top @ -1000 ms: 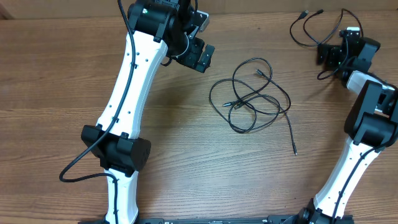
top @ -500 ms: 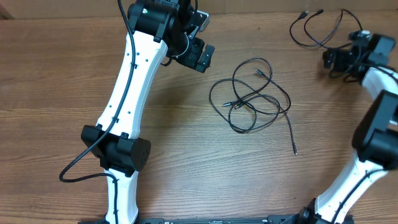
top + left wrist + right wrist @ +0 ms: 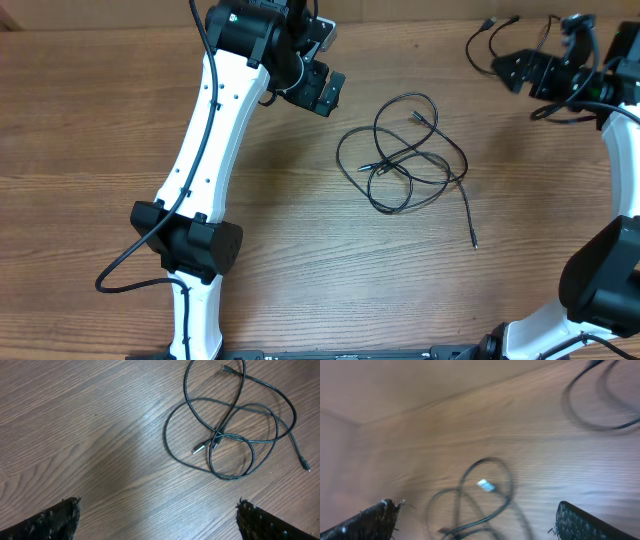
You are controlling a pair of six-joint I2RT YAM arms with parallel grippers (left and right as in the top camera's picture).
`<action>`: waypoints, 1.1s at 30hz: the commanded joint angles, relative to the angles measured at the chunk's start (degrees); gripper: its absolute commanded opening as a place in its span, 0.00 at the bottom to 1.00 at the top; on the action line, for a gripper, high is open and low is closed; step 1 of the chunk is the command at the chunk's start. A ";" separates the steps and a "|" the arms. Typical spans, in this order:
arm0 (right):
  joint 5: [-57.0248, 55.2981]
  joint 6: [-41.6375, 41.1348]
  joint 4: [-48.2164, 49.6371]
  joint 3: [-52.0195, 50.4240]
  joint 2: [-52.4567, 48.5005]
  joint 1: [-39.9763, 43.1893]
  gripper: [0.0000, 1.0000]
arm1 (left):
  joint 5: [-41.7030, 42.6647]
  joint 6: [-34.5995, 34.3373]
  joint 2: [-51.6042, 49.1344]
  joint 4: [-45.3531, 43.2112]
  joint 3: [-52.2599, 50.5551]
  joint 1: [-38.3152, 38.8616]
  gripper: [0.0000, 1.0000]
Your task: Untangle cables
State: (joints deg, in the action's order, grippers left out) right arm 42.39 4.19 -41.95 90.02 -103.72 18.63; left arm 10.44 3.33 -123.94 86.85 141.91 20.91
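Two arms stand over a wooden tabletop (image 3: 300, 220) where the cables lie in two lots: a loose tangle (image 3: 216, 439) of thin black loops at the centre, and a separate cable (image 3: 469, 45) curled near the far right edge; the left gripper (image 3: 325, 92) hovers beside the tangle with its fingers spread wide and nothing between them; the right gripper (image 3: 510, 70) hangs over the separate cable, likewise released and apparently empty, though its wrist view is blurred and shows little beyond a loop and a pale plug end (image 3: 485, 485). The risk lies at the tangle's crossing, where strands overlap; a pinch there would likely catch two at once, so a pull would drag the whole bundle or draw the loops tight; the slim wire could also slip from the fingers, or a plug could snag inside a loop; the long free tail (image 3: 468, 215) looks the safer hold; on the right, a careless sweep could push the edge cable off the tabletop.
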 commanded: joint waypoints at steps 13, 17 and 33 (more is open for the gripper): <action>-13.60 -13.11 -15.06 -0.13 0.00 -15.15 1.00 | -0.13 -0.33 -0.20 -0.09 0.74 0.11 1.00; -20.31 -20.65 -14.45 -1.29 -0.02 -19.43 1.00 | -0.13 -0.33 -0.20 -0.09 0.74 0.11 0.99; -18.36 -26.12 -1.36 -14.25 -0.02 -30.88 1.00 | -0.13 -0.35 -0.20 -0.09 0.74 0.11 1.00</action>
State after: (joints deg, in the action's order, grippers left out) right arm 23.99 -20.95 -43.55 76.05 -103.90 -11.31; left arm 10.44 3.33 -123.94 86.83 141.91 20.91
